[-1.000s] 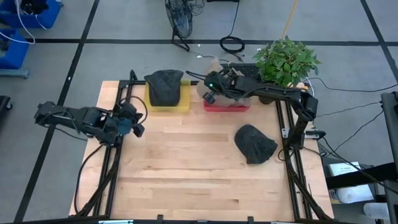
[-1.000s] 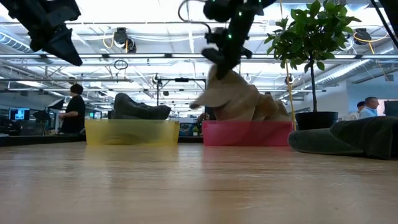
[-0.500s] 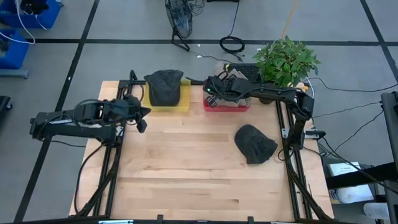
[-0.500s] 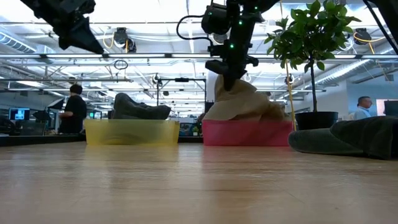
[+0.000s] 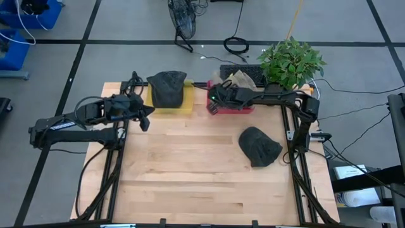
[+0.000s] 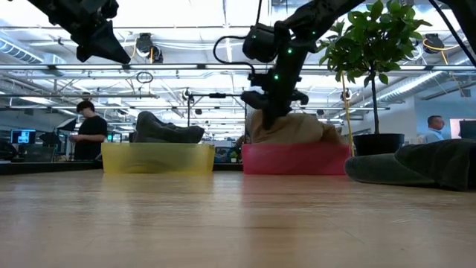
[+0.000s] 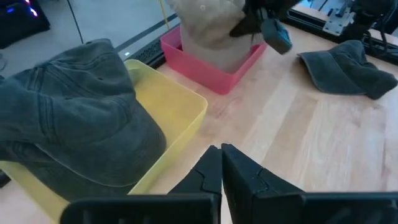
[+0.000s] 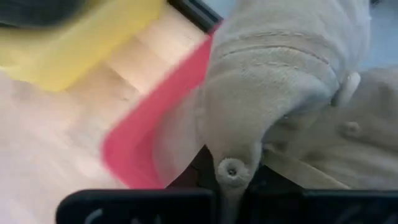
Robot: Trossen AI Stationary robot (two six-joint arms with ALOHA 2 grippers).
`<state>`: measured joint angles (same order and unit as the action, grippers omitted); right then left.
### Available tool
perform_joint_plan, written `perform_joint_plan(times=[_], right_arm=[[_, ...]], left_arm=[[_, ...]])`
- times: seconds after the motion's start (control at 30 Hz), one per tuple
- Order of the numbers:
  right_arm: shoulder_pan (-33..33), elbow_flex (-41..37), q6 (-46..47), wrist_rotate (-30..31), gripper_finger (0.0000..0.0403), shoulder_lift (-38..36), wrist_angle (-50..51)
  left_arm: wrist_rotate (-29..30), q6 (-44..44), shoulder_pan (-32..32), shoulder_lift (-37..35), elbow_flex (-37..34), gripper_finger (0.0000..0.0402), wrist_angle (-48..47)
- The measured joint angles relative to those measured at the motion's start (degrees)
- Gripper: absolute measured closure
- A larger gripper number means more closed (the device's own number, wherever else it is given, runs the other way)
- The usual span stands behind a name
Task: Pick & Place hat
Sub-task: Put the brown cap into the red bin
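Moved: our right gripper point(image 6: 269, 104) lowered the tan hat point(image 8: 273, 81) into the red bin point(image 5: 229, 107); we still pinch it.
Left gripper point(image 7: 221, 163): beside the yellow bin, fingers pressed together, waiting.
Loose dark hat point(image 5: 259, 146): nearer us than the red bin.
Yellow bin point(image 7: 180, 112): beside it, holding another dark hat point(image 7: 68, 106).

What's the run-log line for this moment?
right gripper: shut on beige hat, over red bin | left gripper: shut, empty, beside yellow bin | dark hat: on table
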<state>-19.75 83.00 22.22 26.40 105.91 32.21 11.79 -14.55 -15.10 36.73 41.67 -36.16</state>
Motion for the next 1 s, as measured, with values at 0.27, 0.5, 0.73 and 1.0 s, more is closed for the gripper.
perform_joint_plan(times=[0.27, 0.5, 0.73, 1.0], right_arm=[[-0.5, -1.3, 4.7, -1.2, 0.0395, -0.6, 2.0], [-0.8, -1.2, 6.3, -5.7, 0.0357, -0.8, 4.4], [-0.9, -1.3, 7.3, -7.4, 0.0271, -4.2, 5.2], [-1.0, -1.3, 5.7, -7.2, 0.0176, -12.3, 8.5]], left_arm=[[-1.9, -0.7, -0.5, 0.0, 0.0, 0.0383, 0.0], [-1.9, -0.7, -0.5, 0.0, 0.0, 0.0397, -0.1], [-1.9, -0.7, -0.5, 0.0, 0.0, 0.0378, -0.1], [-1.9, -0.7, -0.5, 0.0, 0.0, 0.0376, -0.1]])
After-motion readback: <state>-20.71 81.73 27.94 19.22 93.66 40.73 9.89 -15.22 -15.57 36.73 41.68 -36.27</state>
